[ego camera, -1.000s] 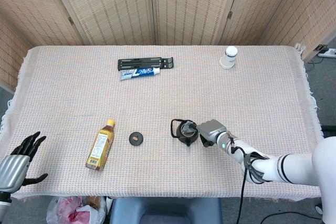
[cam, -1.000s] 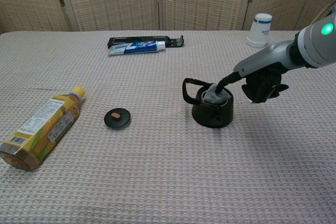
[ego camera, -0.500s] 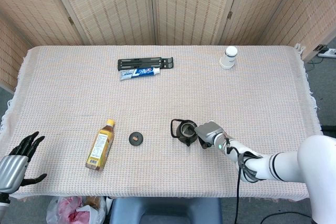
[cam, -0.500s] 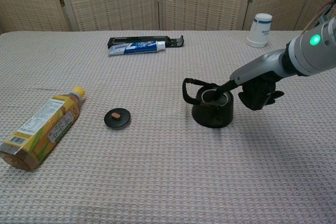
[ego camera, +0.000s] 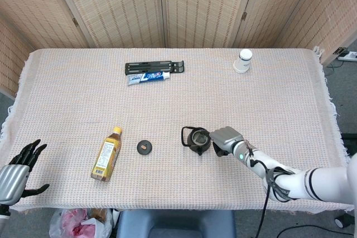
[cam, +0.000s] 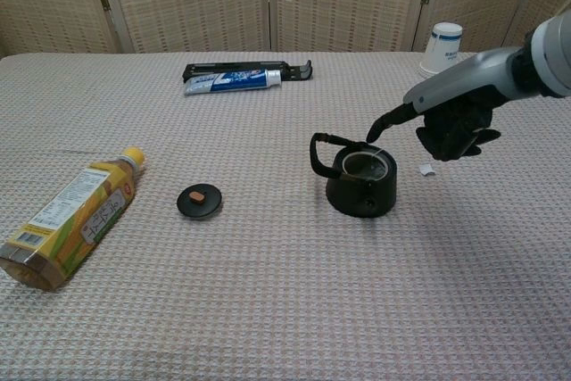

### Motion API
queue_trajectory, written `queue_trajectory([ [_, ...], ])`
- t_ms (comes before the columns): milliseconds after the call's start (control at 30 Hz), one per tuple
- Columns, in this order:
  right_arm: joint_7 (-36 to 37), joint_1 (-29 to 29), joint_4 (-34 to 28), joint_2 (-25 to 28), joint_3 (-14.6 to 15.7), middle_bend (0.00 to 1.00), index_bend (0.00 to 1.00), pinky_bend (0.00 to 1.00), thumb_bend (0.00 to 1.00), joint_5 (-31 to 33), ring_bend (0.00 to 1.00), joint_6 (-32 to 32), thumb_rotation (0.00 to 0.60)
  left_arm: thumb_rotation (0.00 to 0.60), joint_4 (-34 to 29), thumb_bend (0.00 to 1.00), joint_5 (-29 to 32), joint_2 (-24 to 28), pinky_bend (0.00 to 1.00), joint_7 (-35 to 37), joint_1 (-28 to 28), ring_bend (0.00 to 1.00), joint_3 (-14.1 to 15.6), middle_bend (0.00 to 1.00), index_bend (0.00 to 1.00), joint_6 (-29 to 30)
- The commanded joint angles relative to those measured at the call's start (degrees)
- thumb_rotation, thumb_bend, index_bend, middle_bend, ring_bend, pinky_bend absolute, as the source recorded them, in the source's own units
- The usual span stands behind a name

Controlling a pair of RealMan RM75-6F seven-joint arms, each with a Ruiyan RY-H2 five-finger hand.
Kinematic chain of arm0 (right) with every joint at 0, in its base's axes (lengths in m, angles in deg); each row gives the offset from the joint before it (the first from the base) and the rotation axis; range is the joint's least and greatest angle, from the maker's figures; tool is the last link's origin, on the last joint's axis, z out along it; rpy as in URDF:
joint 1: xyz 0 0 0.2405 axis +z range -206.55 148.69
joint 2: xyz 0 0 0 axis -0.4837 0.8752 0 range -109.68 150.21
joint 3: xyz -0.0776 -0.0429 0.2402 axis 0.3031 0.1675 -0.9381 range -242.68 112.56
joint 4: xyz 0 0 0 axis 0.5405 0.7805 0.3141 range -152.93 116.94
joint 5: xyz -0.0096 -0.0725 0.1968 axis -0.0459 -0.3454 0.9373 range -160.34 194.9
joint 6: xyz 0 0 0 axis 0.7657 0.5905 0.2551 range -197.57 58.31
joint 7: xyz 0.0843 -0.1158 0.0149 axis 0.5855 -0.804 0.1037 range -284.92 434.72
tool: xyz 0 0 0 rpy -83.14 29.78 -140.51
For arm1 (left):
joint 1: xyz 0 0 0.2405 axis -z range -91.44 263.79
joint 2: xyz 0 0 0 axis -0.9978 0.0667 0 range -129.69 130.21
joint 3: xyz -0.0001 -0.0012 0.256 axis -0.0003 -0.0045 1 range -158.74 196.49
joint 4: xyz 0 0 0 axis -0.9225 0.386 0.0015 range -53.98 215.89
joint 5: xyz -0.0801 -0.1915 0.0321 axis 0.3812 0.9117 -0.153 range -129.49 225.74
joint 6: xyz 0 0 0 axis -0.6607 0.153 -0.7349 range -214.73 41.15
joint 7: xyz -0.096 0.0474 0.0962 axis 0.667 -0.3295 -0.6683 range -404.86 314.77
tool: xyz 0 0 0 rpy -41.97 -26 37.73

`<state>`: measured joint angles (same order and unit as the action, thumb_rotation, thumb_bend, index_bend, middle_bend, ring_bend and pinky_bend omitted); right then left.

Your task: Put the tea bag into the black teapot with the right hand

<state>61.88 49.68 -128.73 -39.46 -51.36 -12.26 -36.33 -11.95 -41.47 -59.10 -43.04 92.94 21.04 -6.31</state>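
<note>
Head view high, looking steeply down on whole table (ego camera: 279, 82), chest view low, nearer, facing screen, both sharing teapot (cam: 360, 181).

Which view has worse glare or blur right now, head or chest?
Neither has glare; light is flat and even. Chest view: soft shadow under the black teapot, and the robot hand is sharp. Head view: sharp, but the teapot interior is too small to read.

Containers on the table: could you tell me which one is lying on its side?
The yellow-capped tea bottle, front left, lies on its side. The black teapot stands upright and the white paper cup stands upside down.
</note>
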Motion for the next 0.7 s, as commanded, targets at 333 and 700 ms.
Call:
queue_trajectory([
  [333, -2.45, -32.95, -7.78, 7.22, 2.83, 0.16, 0.0, 0.17, 0.43, -34.97, 0.13, 40.08, 0.6, 0.6, -0.49, 0.06, -0.45, -0.87, 0.25, -2.11, -0.23, 0.01, 0.21, 0.0, 0.0, 0.38],
  [700, 0.74, -59.5, 10.86, -3.6, 3.15, 0.0, 0.0, 0.0, 0.04, -47.23, 0.0, 66.26, 0.6, 0.6, -0.79, 0.06, -0.19, -2.07, 0.25, -5.12, 0.14, 0.01, 0.4, 0.0, 0.0, -0.79],
])
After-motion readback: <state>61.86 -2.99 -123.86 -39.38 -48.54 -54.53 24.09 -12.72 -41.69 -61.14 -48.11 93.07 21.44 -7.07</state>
